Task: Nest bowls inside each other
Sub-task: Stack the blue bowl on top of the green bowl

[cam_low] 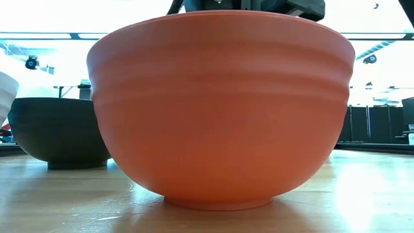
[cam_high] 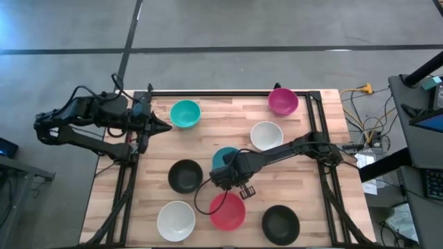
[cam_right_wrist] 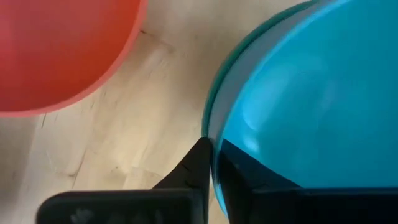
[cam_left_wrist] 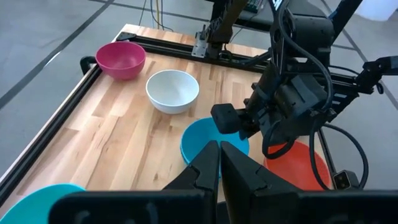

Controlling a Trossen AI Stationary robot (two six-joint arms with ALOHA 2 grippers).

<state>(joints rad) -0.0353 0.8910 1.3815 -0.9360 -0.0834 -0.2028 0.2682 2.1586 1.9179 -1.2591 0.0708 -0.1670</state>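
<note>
A blue bowl (cam_right_wrist: 311, 93) sits nested in a teal bowl, whose rim (cam_right_wrist: 211, 106) shows just outside it, at mid-table (cam_high: 223, 157). My right gripper (cam_right_wrist: 211, 146) points down at the stack's near rim, shut on the blue bowl. A red bowl (cam_high: 227, 211) stands right beside it toward the near edge and fills the low view (cam_low: 220, 110). Another teal bowl (cam_high: 185, 113), a magenta bowl (cam_high: 283, 101), two white bowls (cam_high: 266, 135) (cam_high: 175, 220) and two black bowls (cam_high: 185, 176) (cam_high: 280, 224) stand apart on the table. My left gripper (cam_high: 165, 126) waits shut at the far left. My right gripper has the blue bowl's rim (cam_right_wrist: 214, 134) between its fingers, on the side toward the table's near edge. One finger (cam_right_wrist: 239, 171) is inside the bowl and one (cam_right_wrist: 196, 165) outside. The fingers come from above, pointing down. The bowl rests level in the teal bowl.
The table has a black frame rail (cam_high: 315, 104) along its edges. The red bowl's rim (cam_right_wrist: 93, 87) lies close to the right gripper's outer finger, with a strip of bare wood (cam_right_wrist: 161, 112) between the two.
</note>
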